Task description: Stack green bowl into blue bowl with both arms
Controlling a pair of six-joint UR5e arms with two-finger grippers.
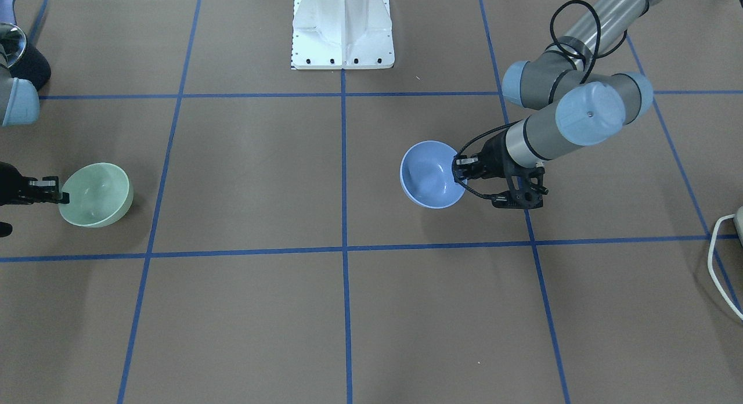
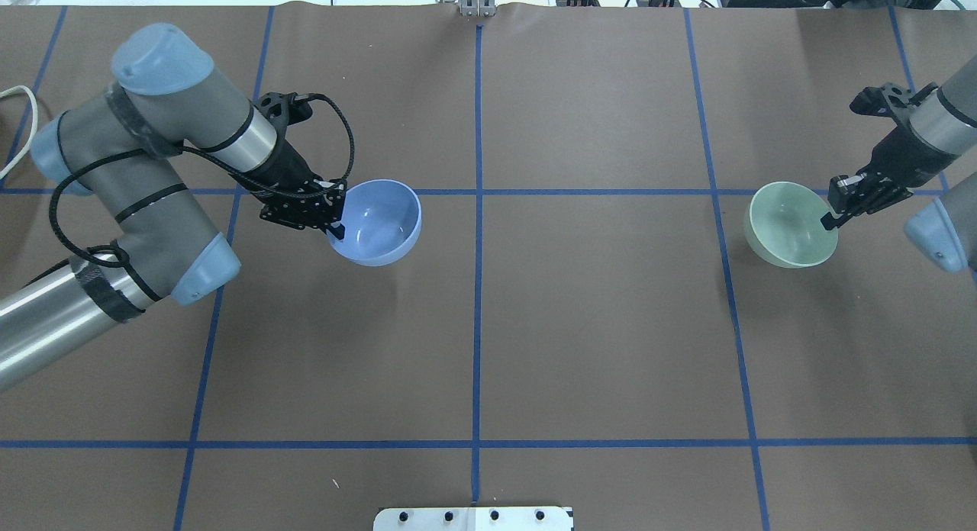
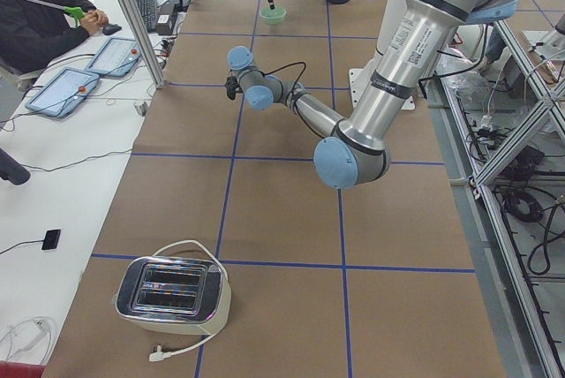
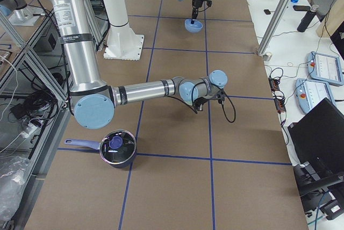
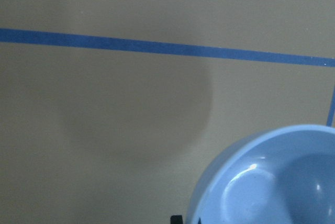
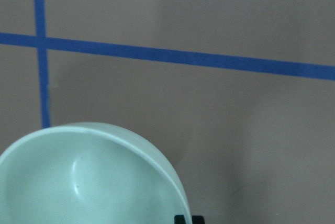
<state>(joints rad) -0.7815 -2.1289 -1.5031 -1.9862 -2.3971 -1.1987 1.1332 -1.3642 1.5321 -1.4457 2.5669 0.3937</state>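
Bowls first: we count two, one green bowl (image 2: pixel 790 226) and one blue bowl (image 2: pixel 378 224), same size, mouths upward, nothing in them. Left tool (image 2: pixel 334 224) is clamped on the blue bowl's rim, one finger inside the wall and the other apparently outside, so the bowl sits just ahead of its fingertips. Right tool (image 2: pixel 830 217) pinches the green bowl's rim the same way, bowl just ahead of it. Each bowl is well apart from the opposite tool, w/ a wide stretch of tabletop (image 2: pixel 595 325) between. Wrist views show soft shadows offset from each bowl, so we judge both are lifted a bit off the tabletop, tho we can't be sure. Handling, as we judge it: thin glossy plastic, so light, stiff enough, not fragile, but slick. A one-sided rim pinch lets a bowl swing or slip if the move jerks. Rim is the sensible place to hold, since the round wall gives the fingers nothing else. For nesting, the green bowl's hold should sit on the side away from the left tool so fingers don't clash. Other counts: two arms (image 2: pixel 175 119), two tools, one toaster (image 3: pixel 172 288) and one dark pot (image 4: pixel 117 148), both well away from either tool.
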